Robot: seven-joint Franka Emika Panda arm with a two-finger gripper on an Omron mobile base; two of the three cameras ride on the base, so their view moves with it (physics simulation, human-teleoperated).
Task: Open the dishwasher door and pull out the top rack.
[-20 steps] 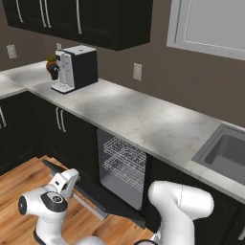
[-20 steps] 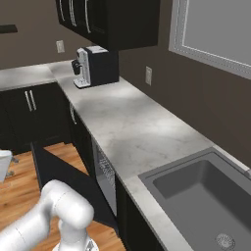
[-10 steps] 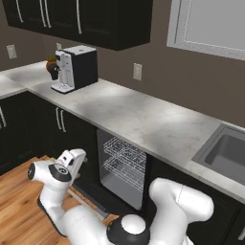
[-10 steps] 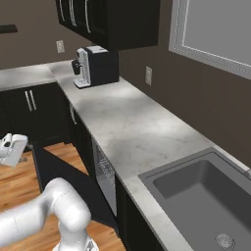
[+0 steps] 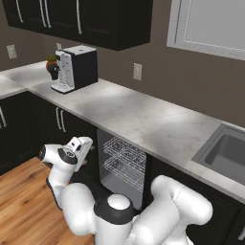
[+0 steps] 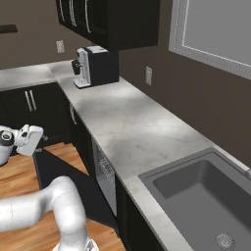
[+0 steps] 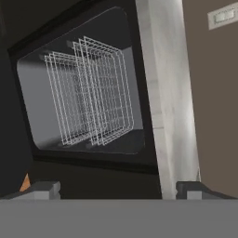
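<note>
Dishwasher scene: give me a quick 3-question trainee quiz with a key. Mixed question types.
1. True or false: the dishwasher door is already folded down.
2. Multiple choice: the claw is (A) shut on the top rack, (B) open and holding nothing, (C) shut on the door handle.
3. Short answer: does the top rack sit inside the tub or is it pulled out over the door?

Key
1. True. The black panel lies open in front of the tub, above the wood floor.
2. B. In the hand view both fingertips stand wide apart, facing the racks from a distance.
3. Inside the tub, above the lower rack; not yet pulled out.
</note>
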